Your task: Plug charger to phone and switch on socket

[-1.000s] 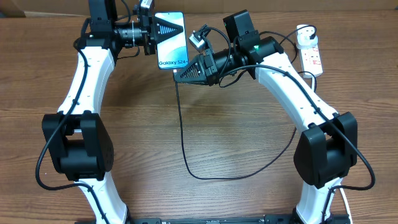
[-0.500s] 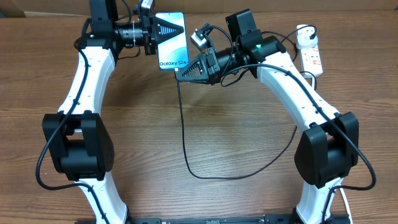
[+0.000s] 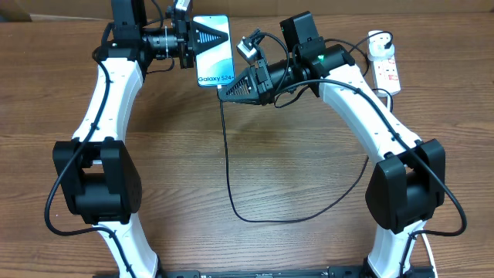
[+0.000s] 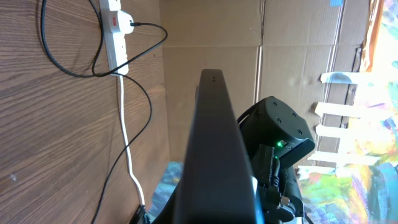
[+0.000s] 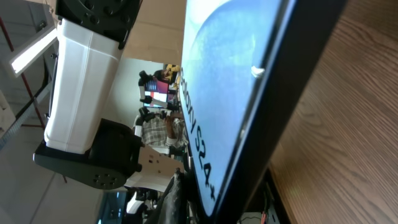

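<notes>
The phone sat in the upper middle of the overhead frame, screen up, with its upper left edge clamped in the left gripper. Just at its lower end, the right gripper was clenched on the tip of the charger. The black cable dropped down the frame, looped right and climbed to the socket at the upper right of the table.
</notes>
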`<act>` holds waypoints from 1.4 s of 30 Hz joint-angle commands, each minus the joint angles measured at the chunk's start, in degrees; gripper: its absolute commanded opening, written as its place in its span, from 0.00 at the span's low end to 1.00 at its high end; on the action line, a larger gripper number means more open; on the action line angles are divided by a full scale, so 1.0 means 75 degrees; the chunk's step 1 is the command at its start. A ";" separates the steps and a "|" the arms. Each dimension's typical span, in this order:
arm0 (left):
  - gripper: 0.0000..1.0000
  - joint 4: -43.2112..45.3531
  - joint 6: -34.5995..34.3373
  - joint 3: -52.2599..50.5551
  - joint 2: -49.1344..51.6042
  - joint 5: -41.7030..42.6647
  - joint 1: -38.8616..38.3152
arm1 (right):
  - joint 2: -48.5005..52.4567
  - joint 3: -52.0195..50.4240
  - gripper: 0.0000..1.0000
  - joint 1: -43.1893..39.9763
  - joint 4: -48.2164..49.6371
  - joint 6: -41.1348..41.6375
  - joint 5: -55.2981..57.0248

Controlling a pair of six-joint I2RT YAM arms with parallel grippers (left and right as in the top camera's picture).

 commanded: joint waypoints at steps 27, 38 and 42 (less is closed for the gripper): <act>0.04 0.0003 0.0055 -0.0009 -0.0070 0.0245 -0.0122 | -0.0192 0.0096 0.04 0.0044 -0.0009 -0.0050 0.0251; 0.04 0.0006 0.0055 -0.0009 -0.0070 0.0213 -0.0187 | -0.0192 0.0096 0.04 0.0125 0.0047 -0.0041 0.0335; 0.04 0.0006 0.0058 -0.0009 -0.0070 0.0213 -0.0236 | -0.0192 0.0096 0.04 0.0137 0.0047 -0.0012 0.0385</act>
